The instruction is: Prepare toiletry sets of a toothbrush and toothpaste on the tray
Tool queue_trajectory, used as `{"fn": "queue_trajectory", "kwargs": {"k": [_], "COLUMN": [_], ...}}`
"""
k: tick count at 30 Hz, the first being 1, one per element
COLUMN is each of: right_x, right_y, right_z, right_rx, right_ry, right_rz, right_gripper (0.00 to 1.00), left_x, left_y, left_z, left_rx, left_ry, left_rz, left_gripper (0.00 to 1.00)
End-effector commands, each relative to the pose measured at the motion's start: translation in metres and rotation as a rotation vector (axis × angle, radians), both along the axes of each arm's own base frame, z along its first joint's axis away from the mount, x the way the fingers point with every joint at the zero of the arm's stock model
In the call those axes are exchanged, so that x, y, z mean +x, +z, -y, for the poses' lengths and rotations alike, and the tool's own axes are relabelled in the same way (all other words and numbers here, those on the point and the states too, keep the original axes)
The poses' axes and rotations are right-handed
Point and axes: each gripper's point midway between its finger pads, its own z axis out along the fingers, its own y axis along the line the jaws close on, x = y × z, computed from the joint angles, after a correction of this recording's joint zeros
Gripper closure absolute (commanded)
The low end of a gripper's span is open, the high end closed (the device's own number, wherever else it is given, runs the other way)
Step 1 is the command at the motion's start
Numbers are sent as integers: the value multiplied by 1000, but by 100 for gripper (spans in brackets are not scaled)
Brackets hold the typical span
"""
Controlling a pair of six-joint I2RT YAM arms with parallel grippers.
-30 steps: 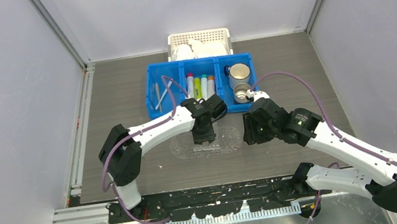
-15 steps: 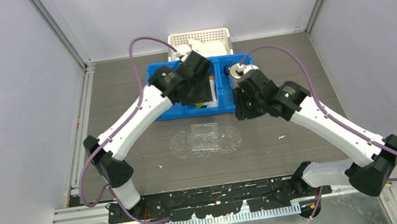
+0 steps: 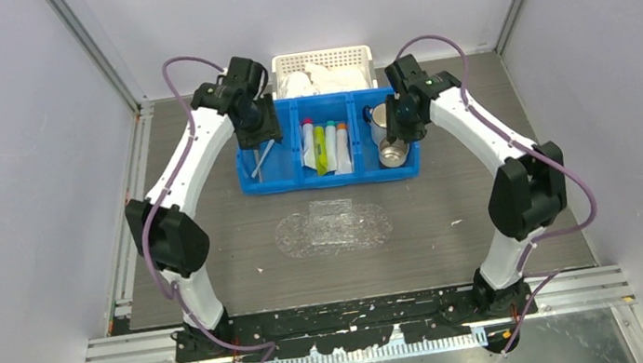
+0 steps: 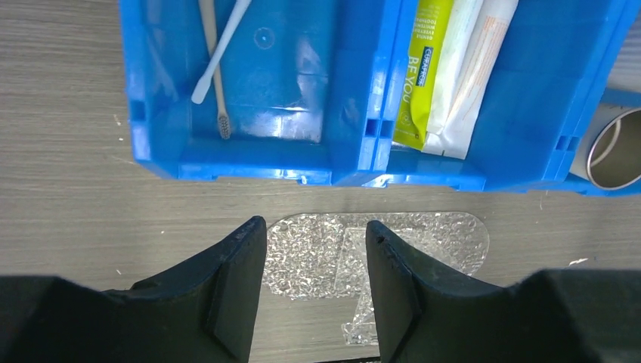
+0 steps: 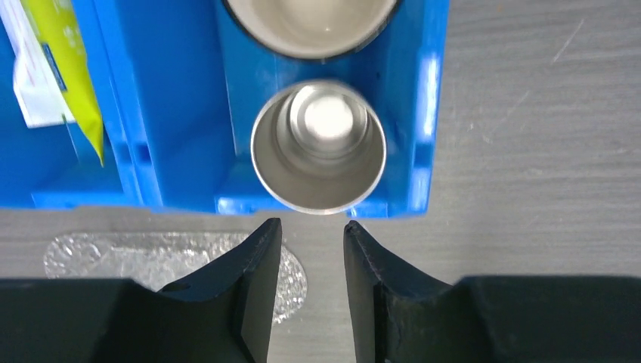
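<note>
Two slim toothbrushes (image 3: pixel 260 159) (image 4: pixel 214 57) lie crossed in the left compartment of the blue bin (image 3: pixel 299 182). Several toothpaste tubes (image 3: pixel 327 143), one yellow-green (image 4: pixel 423 68) (image 5: pixel 68 68), lie in the middle compartment. The clear textured tray (image 3: pixel 334 231) (image 4: pixel 310 257) (image 5: pixel 136 257) sits on the table in front of the bin, with a clear rectangular piece (image 3: pixel 331 208) on it. My left gripper (image 3: pixel 263 137) (image 4: pixel 314 224) hangs open above the bin's left compartment, holding nothing. My right gripper (image 3: pixel 401 124) (image 5: pixel 311 224) hangs open above the right compartment, also holding nothing.
Two metal cups (image 3: pixel 393 151) (image 5: pixel 318 146) stand in the bin's right compartment. A white perforated basket (image 3: pixel 320 58) with white items stands behind the bin. Grey walls and aluminium rails close in the table on three sides.
Both arms have swung from low over the tray out to the far bin; the left now hangs over the toothbrush compartment, the right over the cups. The left jaws have opened wider.
</note>
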Motion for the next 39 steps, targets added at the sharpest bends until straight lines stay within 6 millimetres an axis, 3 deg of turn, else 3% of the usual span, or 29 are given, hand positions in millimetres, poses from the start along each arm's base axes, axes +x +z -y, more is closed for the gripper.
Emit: {"fn": "queue_trajectory", "kwargs": {"k": [1,9,19,28,31,35,39], "right_x": [33,54,51,40,38,36,34], "right_y": [17,-7,-46,-69,-75,-68,-38], "right_z": [-10,-22,-30,-51,-47,-39,-29], "right_rx": [33,41,63,60,11,-39,-108], "right_ry": [32,39,41,92,86,71,66], "right_rz": [62,24,-55,-106,-111,-85,-14], "right_gripper": [58,59,61,65,68,82,87], "left_x": [17,22,10,3,0,-6,-10], "left_y": [5,-15,-39,-43,-44,-45,-46], "left_z": [5,-1,2,0,0,-3,-4], "left_rx": [-38,-46,-85,-88,-93,-94,-96], "left_ry": [-60,-51,-62,-55,-55,-53,-51], "left_rz": [31,8,-44,-52,-54,-53,-50], "left_gripper": [48,49,51,52,52,52,52]}}
